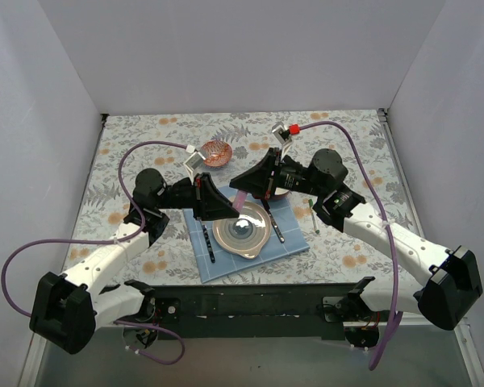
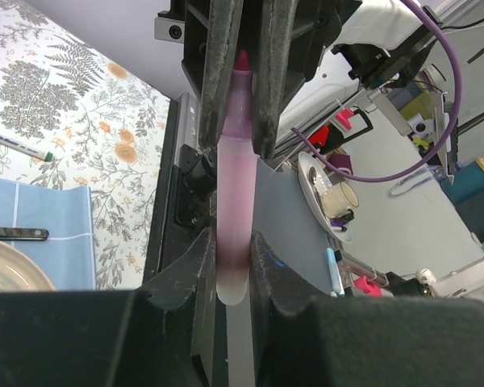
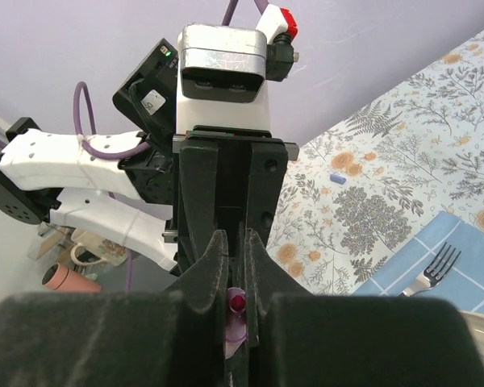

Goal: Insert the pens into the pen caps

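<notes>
**Pink pen (image 2: pixel 234 177) held between both end effectors at the plate's (image 1: pixel 219 234) 12 o'clock.**

We see the left end effector (image 2: pixel 228 246) clenched on the pen's rear, leaving its smooth, translucent barrel free but not its pointed magenta nib. The right end effector (image 3: pixel 234 242) pinches the nib end. A green pen (image 1: pixel 313 216) lies on the floral counter (image 1: pixel 129 137) at the plate's 3 o'clock.

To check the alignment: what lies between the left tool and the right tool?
The pink pen bridges them: lower end gripped by the left tool, red tip inside the right tool. The left wrist view shows this.
</notes>
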